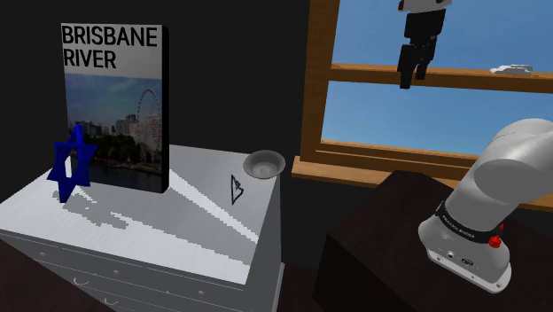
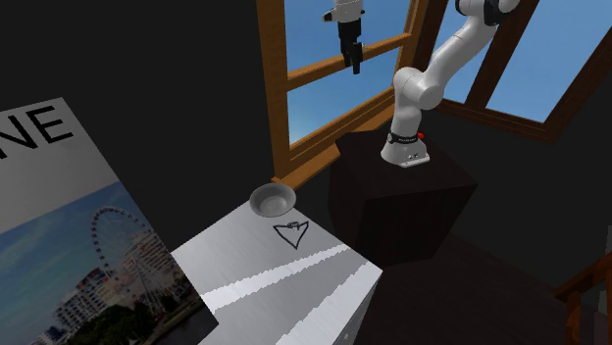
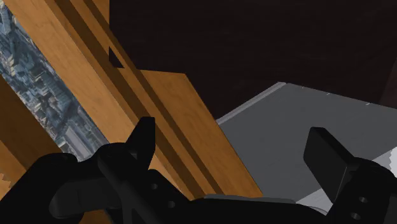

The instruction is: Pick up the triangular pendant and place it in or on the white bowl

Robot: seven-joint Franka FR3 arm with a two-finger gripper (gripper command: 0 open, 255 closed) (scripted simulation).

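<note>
my fingers (image 3: pixel 327 156) stand wide apart, holding nothing, high beside the wooden window frame (image 1: pixel 316 89). the triangular pendant (image 1: pixel 236 189) stands on the grey surface (image 1: pixel 177 230) near the bowl (image 1: pixel 264 164).

1. The triangular pendant (image 1: pixel 236 189) (image 2: pixel 291 233) is a thin, dark outline: a triangle with a notched wide end that narrows to one sharp tip. It stands upright on its tip on the pale dresser top (image 1: pixel 177 230), close to the edge on the shoulder view's right.
2. The bowl (image 1: pixel 264 164) (image 2: pixel 272 200) is small, round and shallow, drawn grey with a lighter rim. It stands upright, hollow side up, at the dresser top's corner, near the pendant's wide end but apart from it.
</note>
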